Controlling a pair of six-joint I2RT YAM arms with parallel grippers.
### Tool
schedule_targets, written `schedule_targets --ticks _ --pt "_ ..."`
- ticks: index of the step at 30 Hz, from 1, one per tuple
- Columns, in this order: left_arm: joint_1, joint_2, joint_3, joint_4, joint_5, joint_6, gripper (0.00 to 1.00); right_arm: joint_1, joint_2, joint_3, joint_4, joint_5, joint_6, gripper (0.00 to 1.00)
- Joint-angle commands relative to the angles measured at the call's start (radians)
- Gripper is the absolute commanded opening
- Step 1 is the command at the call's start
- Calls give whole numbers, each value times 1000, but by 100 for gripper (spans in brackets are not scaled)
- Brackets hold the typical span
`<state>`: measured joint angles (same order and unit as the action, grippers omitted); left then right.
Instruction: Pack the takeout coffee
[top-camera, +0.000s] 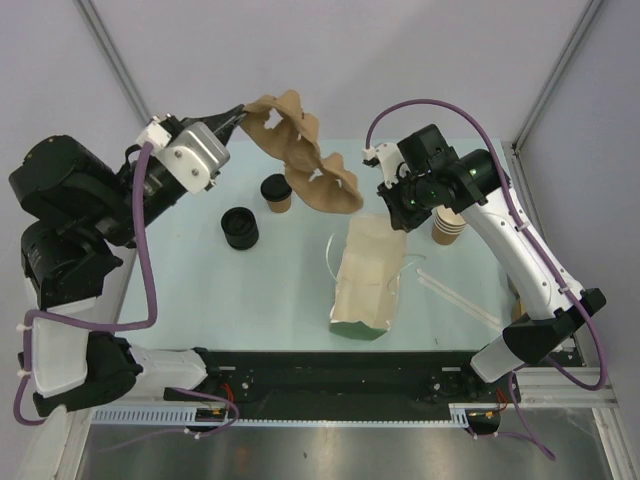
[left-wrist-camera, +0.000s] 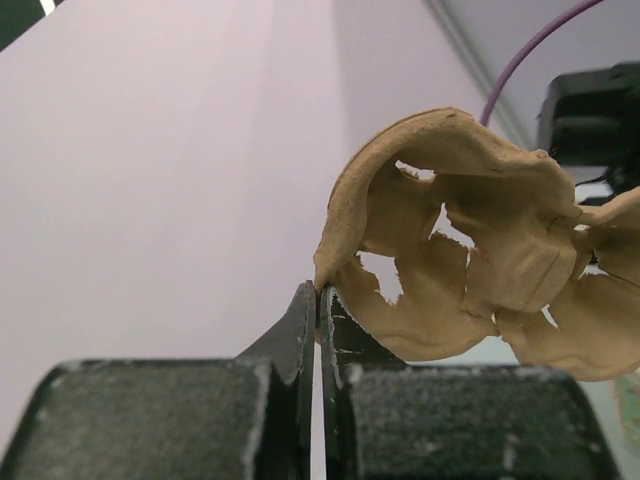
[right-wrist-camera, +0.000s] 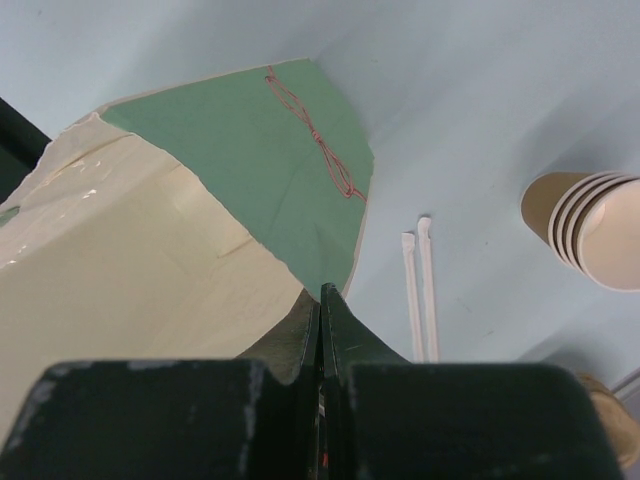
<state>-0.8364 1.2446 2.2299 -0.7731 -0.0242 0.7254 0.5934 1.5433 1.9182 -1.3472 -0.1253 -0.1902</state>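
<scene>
The left gripper (left-wrist-camera: 320, 295) is closed tight, its 2 fingers pinching the rim of a brown pulp cup carrier (top-camera: 305, 155), which it holds tilted in the air above the far side of the bench (top-camera: 200, 290). The right gripper (right-wrist-camera: 320, 295) is also fully closed, its tips at the edge of the paper bag (top-camera: 365, 275) standing upright; I cannot tell whether any paper is caught between them. The takeout coffee (top-camera: 277, 190) stands upright on the bench just beside the carrier's lower part, near a black stack of lids (top-camera: 240, 228).
</scene>
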Motion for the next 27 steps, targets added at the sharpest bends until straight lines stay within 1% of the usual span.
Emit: schedule_targets --ticks 1,4,6,11,13,14,17,19,20,22,26,27 --pt "-212 41 13 55 -193 49 0 -4 3 38 39 42 46 0" --pt "-315 61 -25 66 -259 106 0 -6 3 38 42 47 63 0" --pt "-335 70 -67 89 -272 120 0 -9 5 38 40 42 67 0" --pt "-447 30 -281 236 -399 272 0 -12 -5 33 45 49 74 0" --pt "-487 32 -317 261 -440 319 0 -15 -9 28 46 50 75 0" --pt "-497 30 -344 282 -466 328 0 -15 -11 27 46 50 75 0" --pt "-517 33 -368 287 -473 341 0 -17 -15 19 48 42 75 0" --pt "-524 23 -418 310 -483 373 0 -15 -15 21 46 41 77 0" --pt "-529 12 -474 330 -487 388 0 -20 -14 24 46 39 77 0" --pt "-533 -8 -519 383 -496 416 0 -18 -14 27 48 38 77 0" --pt "-535 -20 -582 396 -510 408 0 -18 -14 33 49 33 77 0" --pt "-535 -27 -617 412 -513 417 0 -18 -14 31 48 33 77 0"
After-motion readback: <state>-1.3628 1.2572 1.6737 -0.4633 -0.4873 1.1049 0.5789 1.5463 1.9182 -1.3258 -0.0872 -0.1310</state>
